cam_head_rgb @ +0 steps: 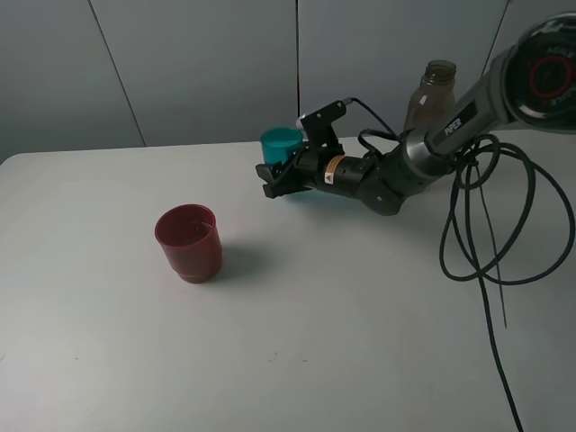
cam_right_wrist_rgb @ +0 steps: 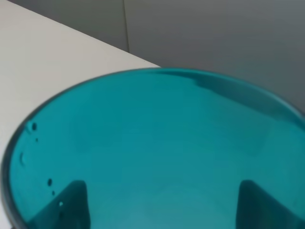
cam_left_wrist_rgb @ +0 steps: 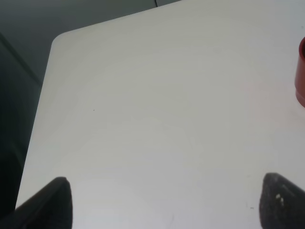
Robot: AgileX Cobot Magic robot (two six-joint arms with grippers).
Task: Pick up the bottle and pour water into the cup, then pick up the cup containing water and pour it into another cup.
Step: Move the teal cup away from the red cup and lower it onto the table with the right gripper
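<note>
Teal tumbler (cam_head_rgb: pixel 283 144) sits at the far middle of the white table (cam_head_rgb: pixel 315 342), upright as far as the high view shows, rim visible, body mostly hidden by the right gripper (cam_head_rgb: pixel 277 175). Right gripper's black fingers close around the tumbler's sides, gripping it. Whether the tumbler's base touches the table or is lifted: can't tell. In the right wrist view the tumbler (cam_right_wrist_rgb: pixel 157 148) fills the frame, translucent teal wall with a few small droplets near the rim, both dark fingers (cam_right_wrist_rgb: pixel 74 202) seen through the plastic on either side of it.

Smoky grey-brown bottle (cam_head_rgb: pixel 432 94) stands upright behind the right arm (cam_head_rgb: pixel 423 148), at the far right of the table, no cap, lower part hidden by the arm.

Dark red cup (cam_head_rgb: pixel 189 243) stands upright on the table's left-middle, well apart from the tumbler, mouth up. Contents not clear. Edge of the red cup (cam_left_wrist_rgb: pixel 300 71) shows in the left wrist view.

Left gripper (cam_left_wrist_rgb: pixel 164 200): two dark fingertips spread wide, nothing between them, over bare table. Not seen in the high view.

Black cables (cam_head_rgb: pixel 504 225) loop off the right arm over the table's right side.
</note>
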